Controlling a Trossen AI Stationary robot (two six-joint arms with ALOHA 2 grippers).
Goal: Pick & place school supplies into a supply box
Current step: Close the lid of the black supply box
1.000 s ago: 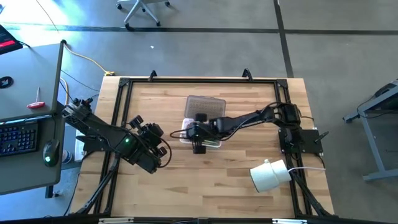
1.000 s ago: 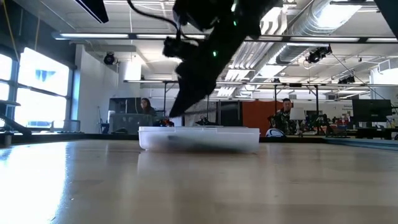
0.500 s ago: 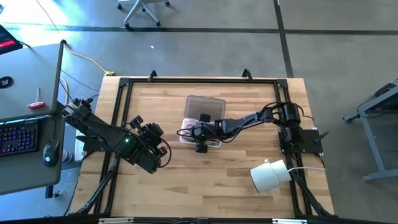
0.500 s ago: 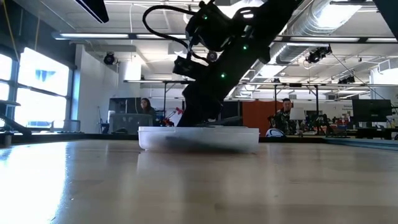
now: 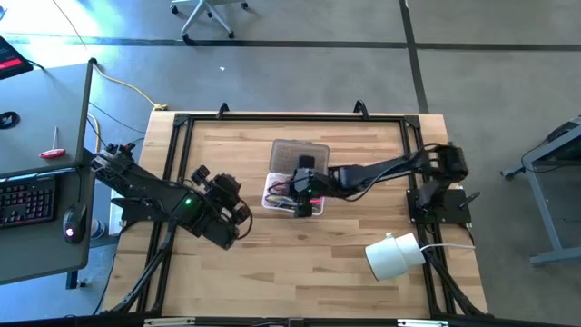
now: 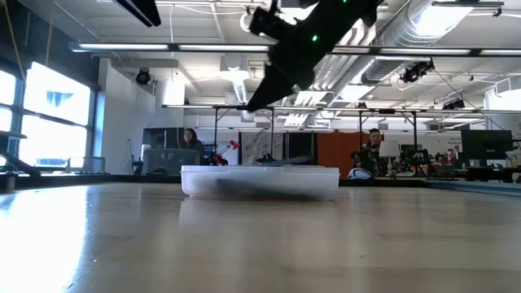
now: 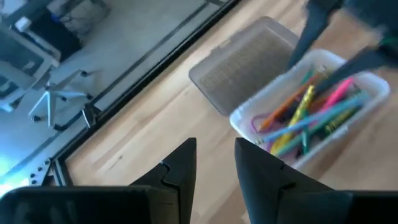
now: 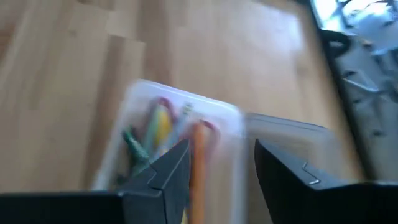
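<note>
Several school supplies (image 7: 309,119), coloured pens and markers, lie heaped inside the clear supply box (image 5: 292,193) near the middle of the wooden counter (image 5: 345,263), its dotted lid (image 5: 300,154) folded flat behind it. Above the box hangs the right hand (image 5: 307,178), fingers spread and empty. Well apart waits the left hand (image 5: 238,207), fingers parted, holding nothing.

You had a table (image 5: 345,272) of pale, matt wood planks with visible grain, framed in black metal. The supply box (image 7: 367,84) looked like clear, smooth plastic, its lid (image 7: 239,62) a cloudier plastic with a fine dotted texture. The school supplies (image 7: 308,118) inside looked like glossy coloured plastic.
</note>
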